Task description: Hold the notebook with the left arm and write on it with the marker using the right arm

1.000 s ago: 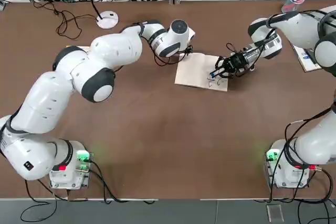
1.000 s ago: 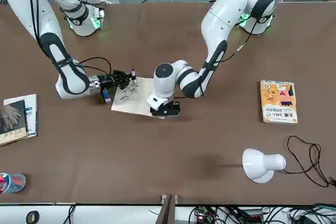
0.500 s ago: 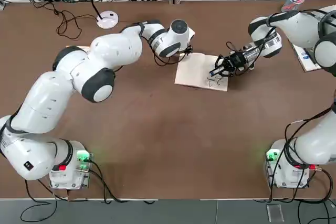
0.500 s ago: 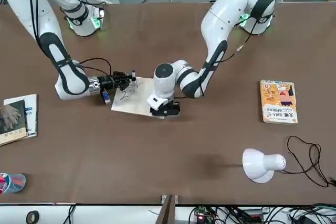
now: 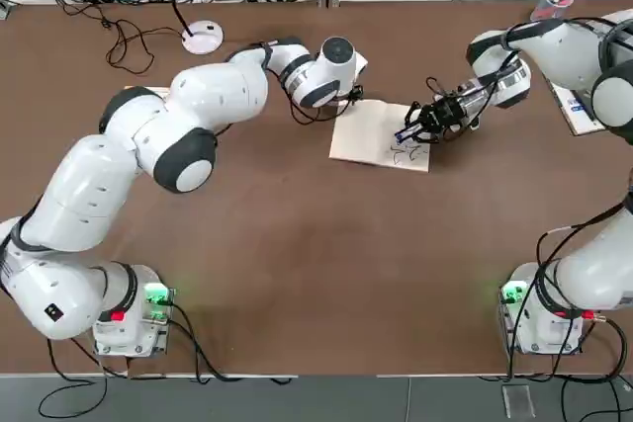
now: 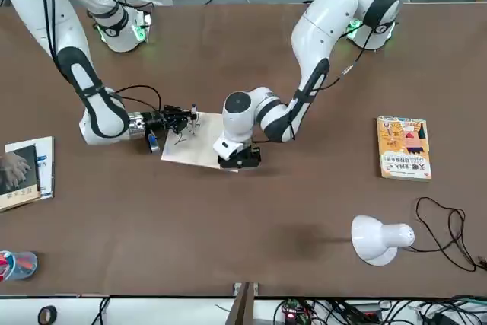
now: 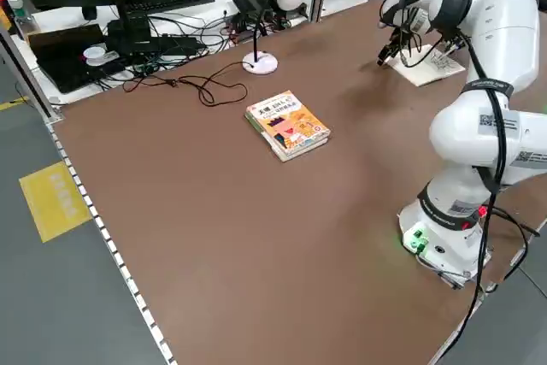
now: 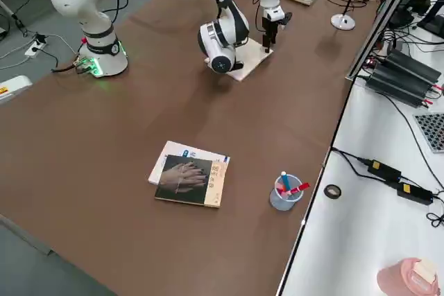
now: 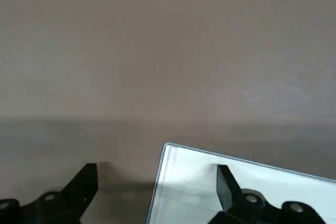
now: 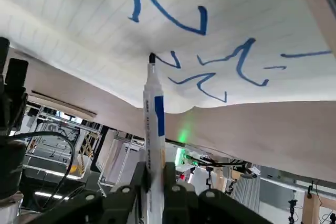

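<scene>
— White and slim, the marker sits clamped between my right gripper fingers at the bottom centre of my right wrist picture. Its long axis runs straight up the frame, dark tip touching the lined page among blue scribbles.

— And from overhead?

— From overhead my right gripper lies right of centre in the upper half, reaching leftward over the notebook. That cream notebook sits just above the frame's middle, its long edges slanting slightly, scribbles at its lower right corner. The marker is small but visible there; only the wrist picture shows tip meeting paper.

— Your other hand?

— My left gripper shows in the front picture as a dark block pressing the notebook's lower right corner, just left of centre. The overhead picture hides it under my round wrist head. My left wrist picture shows the fingers spread apart, one over the notebook's pale corner, the other over bare brown table.
</scene>
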